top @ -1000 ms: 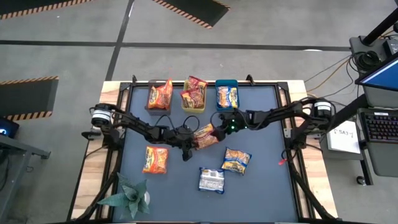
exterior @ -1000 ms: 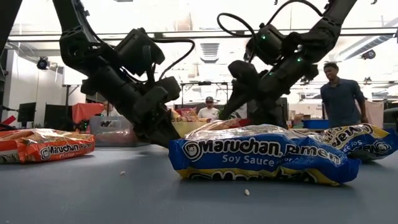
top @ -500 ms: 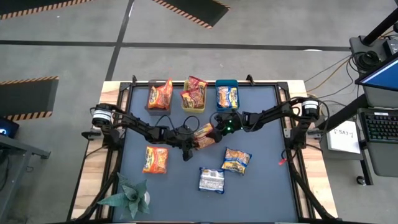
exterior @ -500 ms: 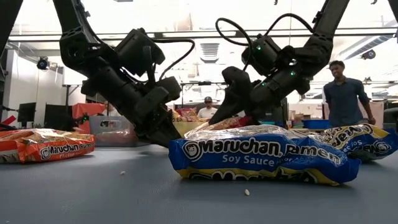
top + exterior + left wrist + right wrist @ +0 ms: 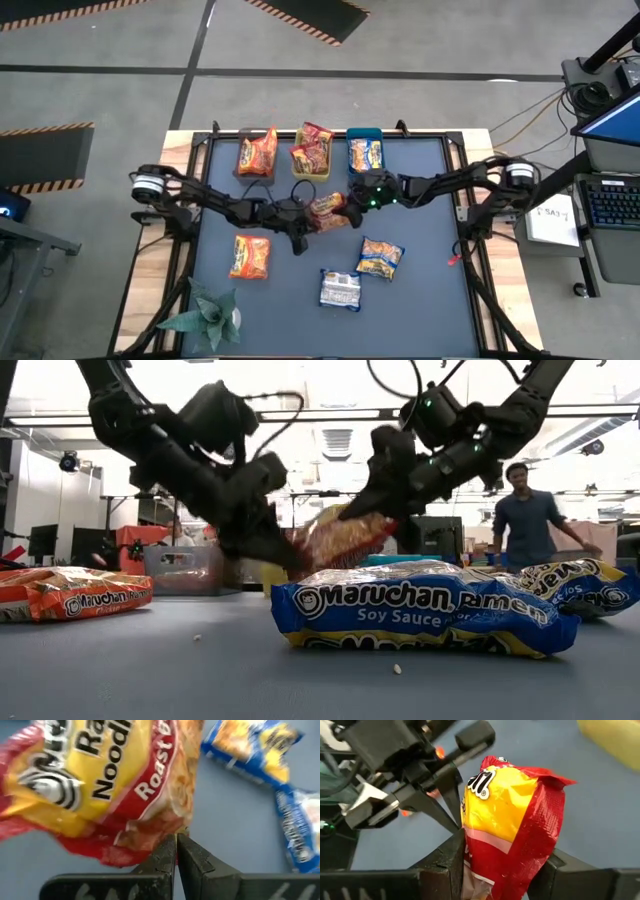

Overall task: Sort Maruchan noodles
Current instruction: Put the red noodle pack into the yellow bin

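**Three bins at the far edge, one red packet lifted between both arms**

Three bins stand in a row along the far edge of the desk (image 5: 420, 300). Where the grey bin (image 5: 185, 572) stands in that row, an orange packet (image 5: 258, 153) lies over it in the high view; whether that packet sits fully inside cannot be told. Next, the yellow bin (image 5: 299, 174) holds two red packets (image 5: 313, 148), one overlapping the other. Last, the blue bin (image 5: 364, 132) holds one blue-and-yellow packet (image 5: 365, 156).

Near the desk's middle, a red-and-yellow packet (image 5: 327, 211) hangs clear of the surface between both arms. On one side, the right gripper (image 5: 502, 870) has its fingers pressed against the packet's two faces, gripping it. On the other, the left gripper (image 5: 176, 851) has its fingers closed together, pinching the packet's crimped edge.

Loose on the desk lie another orange packet (image 5: 250, 256), a second blue-and-yellow packet (image 5: 380, 258) and a silvery-white packet (image 5: 340, 290) just beside it. A green plant (image 5: 205, 315) sits at the near left corner.

A person (image 5: 528, 525) stands in the room behind.
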Tool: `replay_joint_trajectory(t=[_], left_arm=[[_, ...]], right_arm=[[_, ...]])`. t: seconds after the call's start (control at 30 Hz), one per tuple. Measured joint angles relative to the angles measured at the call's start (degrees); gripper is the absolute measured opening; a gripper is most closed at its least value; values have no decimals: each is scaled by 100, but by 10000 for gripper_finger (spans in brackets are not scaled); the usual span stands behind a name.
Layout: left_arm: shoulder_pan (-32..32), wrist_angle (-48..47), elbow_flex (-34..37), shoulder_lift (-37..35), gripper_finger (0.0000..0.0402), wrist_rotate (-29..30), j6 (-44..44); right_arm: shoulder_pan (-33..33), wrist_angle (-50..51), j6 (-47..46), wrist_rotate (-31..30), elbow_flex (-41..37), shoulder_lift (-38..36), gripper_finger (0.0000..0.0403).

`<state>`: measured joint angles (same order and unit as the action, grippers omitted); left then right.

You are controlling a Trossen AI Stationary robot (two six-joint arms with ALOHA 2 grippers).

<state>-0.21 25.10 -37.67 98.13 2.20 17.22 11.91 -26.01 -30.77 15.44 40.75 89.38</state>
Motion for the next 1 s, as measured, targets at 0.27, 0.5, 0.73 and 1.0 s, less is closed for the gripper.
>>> replay_joint_trajectory(t=[0.27, 0.5, 0.73, 1.0], left_arm=[[0, -11, 0, -1066, 0, -2, -904], [2, 187, -2, -2255, 0, 38, -2735], [18, 237, 9, -3063, 0, 700, -3833], [31, 171, 119, -3712, 0, 2150, -4053]], right_arm=[[90, 19, 393, -257, 0, -644, 141], [191, 47, 899, -933, 265, -867, 141], [384, 1706, 1981, -1216, 1585, -455, 141], [740, 4405, 4135, -1561, 3679, 373, 141]])
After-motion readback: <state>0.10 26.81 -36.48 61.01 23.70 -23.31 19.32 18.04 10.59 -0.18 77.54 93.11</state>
